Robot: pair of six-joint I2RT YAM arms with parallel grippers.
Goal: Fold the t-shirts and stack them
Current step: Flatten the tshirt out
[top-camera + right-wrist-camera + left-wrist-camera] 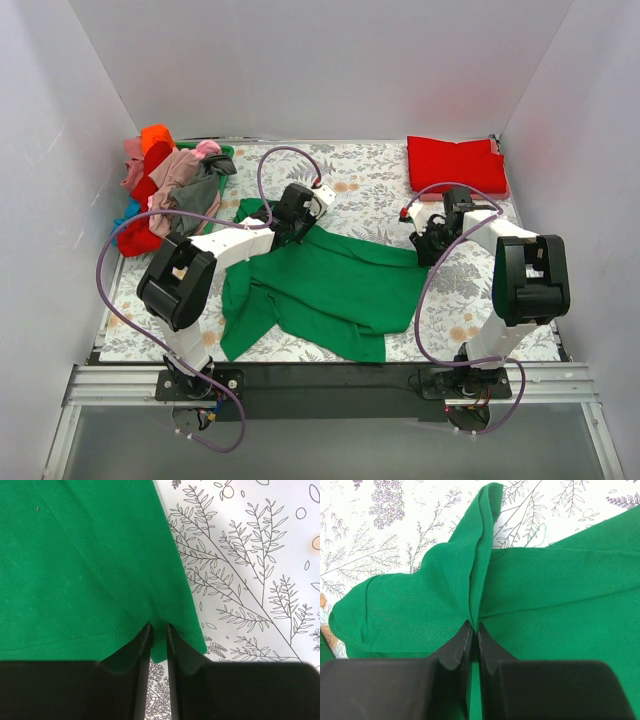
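**Both arms at the green shirt, spread on the cloth**

Top view: the left arm reaches forward and inward, elbow raised. The left gripper (288,230) points down at the far-left edge of the green shirt (330,290). The right arm bends inward, and the right gripper (426,252) sits low at the shirt's far-right corner. The shirt lies rumpled and wide across the middle of the floral cloth (370,175), one sleeve trailing toward the cloth's near-left edge. A folded red shirt (455,163) rests on the cloth's far-right corner. A loose shirt pile (165,190) sits at the cloth's far-left corner.

Left wrist view: the left gripper (472,627) is clenched on the green shirt (545,590), pinching up a ridge of fabric that runs away from the jaws. Cloth (380,525) shows beyond it.

Right wrist view: the right gripper (159,630) straddles the stitched hem corner of the green shirt (75,570). The jaws stand narrow with fabric between them; whether they clamp it, I cannot tell. Bare cloth (250,580) lies beside the hem.
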